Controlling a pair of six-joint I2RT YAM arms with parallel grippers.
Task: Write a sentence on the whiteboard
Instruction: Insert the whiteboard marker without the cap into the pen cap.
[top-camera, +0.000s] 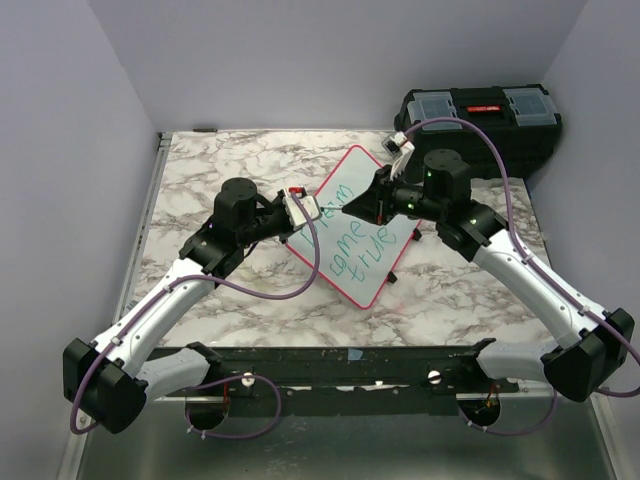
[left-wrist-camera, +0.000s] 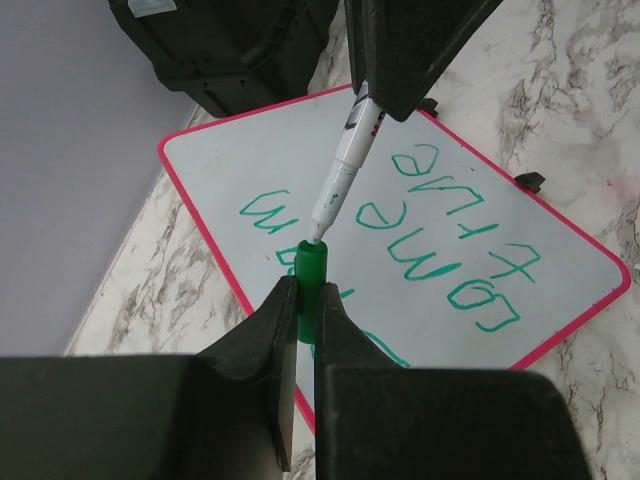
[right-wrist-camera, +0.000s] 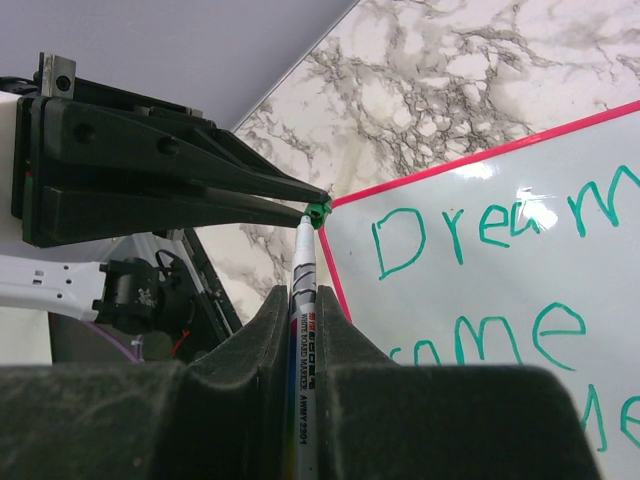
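The whiteboard (top-camera: 351, 176) with a red-pink rim lies turned at an angle on the marble table. The sentence (top-camera: 356, 236) in green reads "Dream come true" over three lines; it also shows in the left wrist view (left-wrist-camera: 440, 232) and the right wrist view (right-wrist-camera: 480, 226). My left gripper (left-wrist-camera: 308, 292) is shut on a green marker cap (left-wrist-camera: 310, 262) above the board's edge. My right gripper (right-wrist-camera: 303, 305) is shut on a white marker (right-wrist-camera: 305, 258). The marker's tip touches the cap's mouth (right-wrist-camera: 318, 213). The two grippers face each other over the board (top-camera: 335, 208).
A black toolbox (top-camera: 482, 122) stands at the back right, on the marble table (top-camera: 230, 165). Grey walls close in the left and back. Small black clips sit on the board's rim (left-wrist-camera: 530, 181).
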